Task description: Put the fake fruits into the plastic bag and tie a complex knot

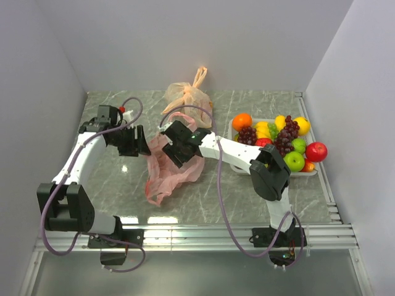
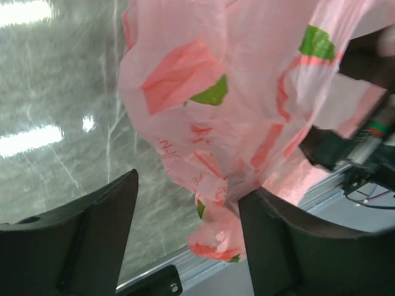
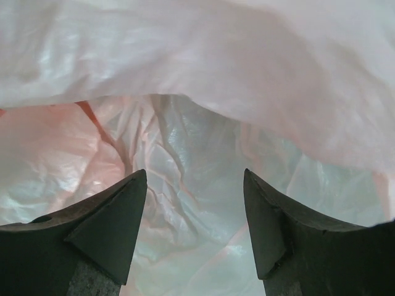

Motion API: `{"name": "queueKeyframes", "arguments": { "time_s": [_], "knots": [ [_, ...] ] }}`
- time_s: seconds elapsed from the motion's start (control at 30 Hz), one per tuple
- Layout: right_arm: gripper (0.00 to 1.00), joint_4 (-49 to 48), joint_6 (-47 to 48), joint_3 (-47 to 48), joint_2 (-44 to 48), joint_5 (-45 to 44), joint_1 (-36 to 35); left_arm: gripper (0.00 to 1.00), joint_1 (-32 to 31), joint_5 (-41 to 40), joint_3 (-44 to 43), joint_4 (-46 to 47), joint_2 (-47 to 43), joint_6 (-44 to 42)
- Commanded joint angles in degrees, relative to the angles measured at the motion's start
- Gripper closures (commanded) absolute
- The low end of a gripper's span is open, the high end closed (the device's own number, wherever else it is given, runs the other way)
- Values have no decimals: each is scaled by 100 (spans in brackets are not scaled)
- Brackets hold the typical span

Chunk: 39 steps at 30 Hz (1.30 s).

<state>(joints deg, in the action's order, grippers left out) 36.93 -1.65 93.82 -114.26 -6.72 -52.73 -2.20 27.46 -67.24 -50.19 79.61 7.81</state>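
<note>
The pink-red plastic bag (image 1: 168, 168) lies crumpled on the table between my two arms. My left gripper (image 1: 133, 141) is at its left edge. In the left wrist view the left gripper (image 2: 188, 188) is open, and the bag (image 2: 234, 105) drapes against its right finger (image 2: 278, 240), hanging over that fingertip. My right gripper (image 1: 177, 145) is on the bag's upper part. In the right wrist view it (image 3: 194, 176) is open, with crinkled bag film (image 3: 197, 74) all around it. The fake fruits, among them an orange (image 1: 242, 121), grapes (image 1: 247, 134) and a green apple (image 1: 294, 161), lie in a tray. No knot shows on the bag.
The white fruit tray (image 1: 311, 173) stands at the right, with a red apple (image 1: 316, 151) at its right edge. A pale orange bag (image 1: 188, 95) with tied upright handles stands at the back centre. Walls close in on the left, the back and the right. A metal rail (image 1: 203, 234) runs along the near edge.
</note>
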Motion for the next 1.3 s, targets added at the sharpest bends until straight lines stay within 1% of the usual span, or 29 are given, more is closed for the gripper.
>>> {"name": "queueKeyframes", "arguments": {
  "time_s": [0.0,0.03,0.07,0.1,0.17,0.2,0.23,0.27,0.3,0.4,0.43,0.47,0.5,0.57,0.6,0.67,0.7,0.77,0.8,0.87,0.9,0.93,1.0,1.03,1.13,1.17,1.27],
  "knots": [
    [29,113,-37,198,-52,-172,17,34,-26,-137,115,211,54,80],
    [29,122,-37,198,-53,-137,26,40,-26,-84,89,221,89,71],
    [29,104,15,154,-9,90,35,55,-26,65,71,221,150,89],
    [29,43,50,93,78,170,26,62,-26,110,45,238,168,97],
    [29,-1,164,-4,394,459,35,74,-18,294,-52,247,160,115],
    [29,-1,383,-30,535,792,52,83,-18,416,-87,264,142,159],
    [29,-27,472,-57,875,1039,78,88,-9,670,-157,282,116,185],
    [29,-10,551,-39,1062,1337,166,94,-9,760,-192,282,81,229],
    [29,-45,621,-13,1455,1758,236,100,-9,874,-262,282,72,325],
    [27,59,684,197,1941,2490,631,100,-9,919,-351,221,81,466],
    [7,295,692,485,2108,2987,780,100,-9,910,-377,212,72,475],
    [2,419,701,619,2179,3158,973,100,-9,910,-386,212,46,484],
    [2,525,666,733,2249,3273,1297,100,-9,901,-395,229,28,484],
    [1,719,701,892,2521,3309,1650,100,-9,928,-377,325,-51,519],
    [1,789,753,884,2731,3257,2000,100,-9,945,-351,378,-77,589],
    [0,903,815,875,2917,3168,2362,100,-9,971,-325,449,-130,642],
    [0,1121,842,944,3040,3116,2755,100,-9,971,-325,458,-148,669],
    [0,1395,973,1033,3146,2975,3118,100,-9,954,-307,467,-192,669],
    [0,1666,1035,1103,3294,2949,3502,100,-9,954,-272,519,-235,678],
    [0,1835,1140,1103,3488,2617,3917,100,-9,963,-219,572,-271,695],
    [0,1957,1210,1060,3594,2597,4146,100,-9,971,-193,598,-280,695],
    [0,2141,1281,1016,3812,2553,4679,100,-9,971,-193,616,-280,704],
    [0,2370,1562,963,4059,2352,5235,100,-9,989,-219,590,-253,669],
    [0,2598,1658,954,4113,2229,5777,100,-9,980,-219,581,-219,660],
    [0,3116,1948,1033,4078,1850,6536,100,-9,1050,-237,625,-209,642],
    [0,3188,2036,1033,4052,1763,6939,100,-9,1077,-245,625,-201,642],
    [0,3146,2203,770,4017,1245,7433,100,-9,1103,-281,642,-174,642]
  ]
}}
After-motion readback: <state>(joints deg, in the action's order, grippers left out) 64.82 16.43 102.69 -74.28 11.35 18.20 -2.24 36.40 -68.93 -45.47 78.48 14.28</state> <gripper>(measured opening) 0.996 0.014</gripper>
